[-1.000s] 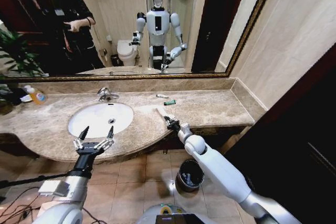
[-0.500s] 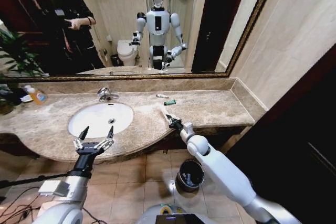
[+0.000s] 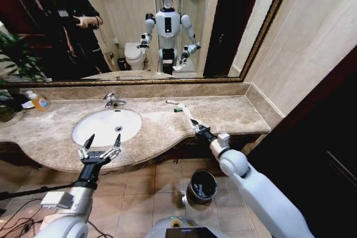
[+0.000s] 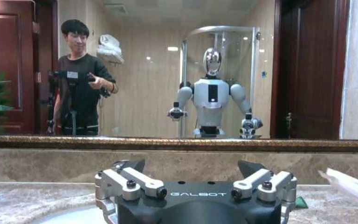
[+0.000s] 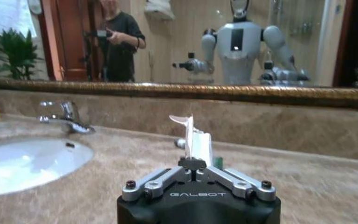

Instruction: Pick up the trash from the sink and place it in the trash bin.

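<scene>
My right gripper (image 3: 197, 129) hangs just above the counter's front edge, right of the sink (image 3: 106, 126), shut on a long white strip of paper trash (image 3: 188, 115). In the right wrist view the strip (image 5: 195, 136) stands up from the closed fingertips (image 5: 193, 163). A green mini tube (image 3: 179, 109) and a white mini tube (image 3: 172, 102) lie on the counter behind it. The dark round trash bin (image 3: 202, 185) stands on the floor below the counter. My left gripper (image 3: 101, 147) is open and idle at the front edge of the sink.
A chrome faucet (image 3: 113, 100) sits behind the basin, and a bottle of orange liquid (image 3: 38, 102) stands at the far left. The marble counter (image 3: 228, 112) runs right to a side wall. A mirror covers the back wall.
My right gripper has moved to the right along the counter's front edge, carrying the white strip with it. The left arm has not moved.
</scene>
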Robot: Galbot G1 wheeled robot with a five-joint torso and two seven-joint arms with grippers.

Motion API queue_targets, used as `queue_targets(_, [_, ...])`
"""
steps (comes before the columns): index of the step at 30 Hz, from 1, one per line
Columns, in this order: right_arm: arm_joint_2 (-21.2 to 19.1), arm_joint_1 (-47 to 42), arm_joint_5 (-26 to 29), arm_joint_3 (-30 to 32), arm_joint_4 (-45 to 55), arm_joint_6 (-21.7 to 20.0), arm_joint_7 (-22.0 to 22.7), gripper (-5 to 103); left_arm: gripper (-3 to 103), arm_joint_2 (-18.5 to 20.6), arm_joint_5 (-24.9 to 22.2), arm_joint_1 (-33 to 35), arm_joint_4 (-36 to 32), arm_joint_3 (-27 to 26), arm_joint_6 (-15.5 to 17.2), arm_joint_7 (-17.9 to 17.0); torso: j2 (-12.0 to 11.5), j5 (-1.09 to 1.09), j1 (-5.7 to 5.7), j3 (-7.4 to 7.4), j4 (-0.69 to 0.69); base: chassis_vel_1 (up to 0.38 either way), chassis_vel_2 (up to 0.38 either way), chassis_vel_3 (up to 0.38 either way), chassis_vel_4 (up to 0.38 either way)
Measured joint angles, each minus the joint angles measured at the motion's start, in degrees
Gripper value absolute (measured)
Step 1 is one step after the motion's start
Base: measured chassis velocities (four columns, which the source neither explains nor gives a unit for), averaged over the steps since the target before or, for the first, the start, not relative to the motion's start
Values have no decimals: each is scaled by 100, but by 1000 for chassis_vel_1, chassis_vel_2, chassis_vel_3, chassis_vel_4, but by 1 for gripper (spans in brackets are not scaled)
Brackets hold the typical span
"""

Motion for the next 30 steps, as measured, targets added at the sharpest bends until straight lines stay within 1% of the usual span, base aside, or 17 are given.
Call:
queue_targets(2, [-15,-70,0,25,36,4,16,0,100,0,0,0,0,0,0,0,0,0,0,0,-1,0,0,0,0])
queue_targets(4, [-5,-417,-21,152,149,43,49,0,100,0,0,0,0,0,0,0,0,0,0,0,1,0,0,0,0])
queue_targets(5, [-5,-417,-21,152,149,43,49,0,100,0,0,0,0,0,0,0,0,0,0,0,1,0,0,0,0])
queue_targets(7, [87,-837,-58,383,272,120,68,0,100,0,0,0,0,0,0,0,0,1,0,0,1,0,0,0,0])
queue_targets(8, [87,-837,-58,383,272,120,68,0,100,0,0,0,0,0,0,0,0,1,0,0,1,0,0,0,0])
queue_targets(10, [193,-1317,-101,789,401,234,-82,0,100,0,0,0,0,0,0,0,0,0,0,0,1,0,0,0,0])
queue_targets(11, [193,-1317,-101,789,401,234,-82,0,100,0,0,0,0,0,0,0,0,0,0,0,1,0,0,0,0])
queue_targets(12, [278,-1662,-143,1137,485,323,-310,0,100,0,0,0,0,0,0,0,0,-1,0,0,1,0,0,0,0])
queue_targets(13, [446,-2201,-216,1481,579,492,-527,0,100,0,0,0,0,0,0,0,0,0,0,0,1,0,0,0,0])
queue_targets(14, [542,-2436,-248,1572,590,553,-610,0,100,0,0,0,0,0,0,0,0,-1,0,0,0,0,0,0,0])
queue_targets(15, [542,-2436,-248,1572,590,553,-610,0,100,0,0,0,0,0,0,0,0,-1,0,0,0,0,0,0,0])
queue_targets(18, [800,-2961,-480,1720,486,885,-822,0,100,0,0,0,0,0,0,0,0,-1,0,0,0,0,0,0,0])
queue_targets(19, [800,-2961,-480,1720,486,885,-822,0,100,0,0,0,0,0,0,0,0,-1,0,0,0,0,0,0,0])
queue_targets(22, [999,-3309,-655,1766,237,1192,-1000,0,100,0,0,0,0,0,0,0,0,-2,0,0,0,0,0,0,0])
queue_targets(26, [1124,-3315,-781,1676,-150,1341,-1053,0,100,0,0,0,0,0,0,0,1,-2,0,0,0,0,0,0,0])
queue_targets(29, [1317,-3061,-1077,1540,-936,1578,-1093,0,100,0,0,0,0,0,0,0,0,0,1,1,1,0,0,0,0])
queue_targets(30, [1317,-3061,-1077,1540,-936,1578,-1093,0,100,0,0,0,0,0,0,0,0,0,1,1,1,0,0,0,0])
